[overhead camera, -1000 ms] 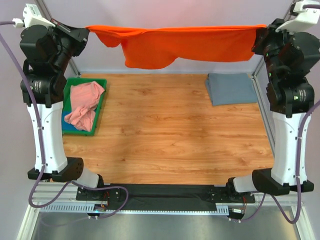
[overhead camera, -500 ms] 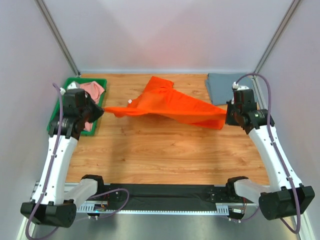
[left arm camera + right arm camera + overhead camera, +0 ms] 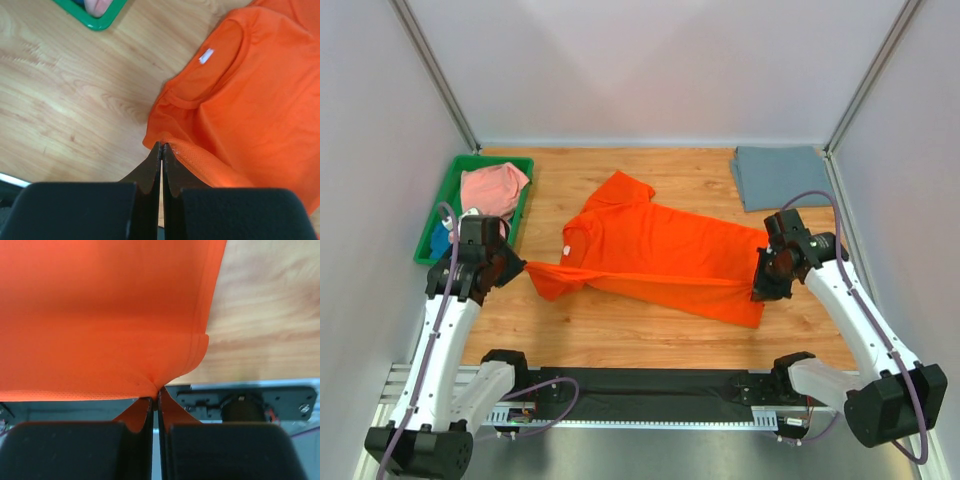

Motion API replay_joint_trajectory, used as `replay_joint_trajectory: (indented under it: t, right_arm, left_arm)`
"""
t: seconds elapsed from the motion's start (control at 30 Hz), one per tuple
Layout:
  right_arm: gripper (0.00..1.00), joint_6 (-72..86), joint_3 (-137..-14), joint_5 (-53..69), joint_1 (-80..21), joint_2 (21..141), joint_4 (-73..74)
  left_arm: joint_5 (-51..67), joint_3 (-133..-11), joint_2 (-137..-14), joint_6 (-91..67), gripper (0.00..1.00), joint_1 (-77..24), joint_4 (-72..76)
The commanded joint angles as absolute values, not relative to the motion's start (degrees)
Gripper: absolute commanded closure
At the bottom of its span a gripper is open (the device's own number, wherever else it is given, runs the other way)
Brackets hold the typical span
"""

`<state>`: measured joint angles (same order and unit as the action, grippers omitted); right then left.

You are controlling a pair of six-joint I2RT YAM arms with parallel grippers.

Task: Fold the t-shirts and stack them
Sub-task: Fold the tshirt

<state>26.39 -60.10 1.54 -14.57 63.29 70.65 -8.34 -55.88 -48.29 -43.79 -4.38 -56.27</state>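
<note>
Down comes the orange t-shirt (image 3: 660, 255): it hung in the air before, and now its far part lies on the worktop (image 3: 620, 330), while its near part is still held up. The left gripper (image 3: 518, 267) is pinched tight on its shoulder, and the right gripper (image 3: 761, 291) is pinched tight on its bottom hem. Both arms reach low and wide apart
</note>
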Motion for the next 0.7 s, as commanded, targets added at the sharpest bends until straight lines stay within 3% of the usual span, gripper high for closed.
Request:
replay_joint_trajectory:
  t: [0.0, 0.4, 0.67]
  right_arm:
    - [1.00, 33.5, -55.2, 6.8, -14.9, 59.5, 73.0]
    - [1.00, 33.9, -50.3, 2.7, -16.0, 60.5, 73.8]
    - [1.00, 31.0, -50.1, 0.1, -16.0, 70.4, 67.5]
  left_arm:
    - [-12.9, -56.3, -50.1, -44.4, 1.00, -3.8, -60.0]
    - [-12.7, -61.6, -62.2, -40.9, 1.00, -3.8, -61.7]
    - [-5.5, -63.9, -74.4, -32.6, 1.00, -4.4, -54.1]
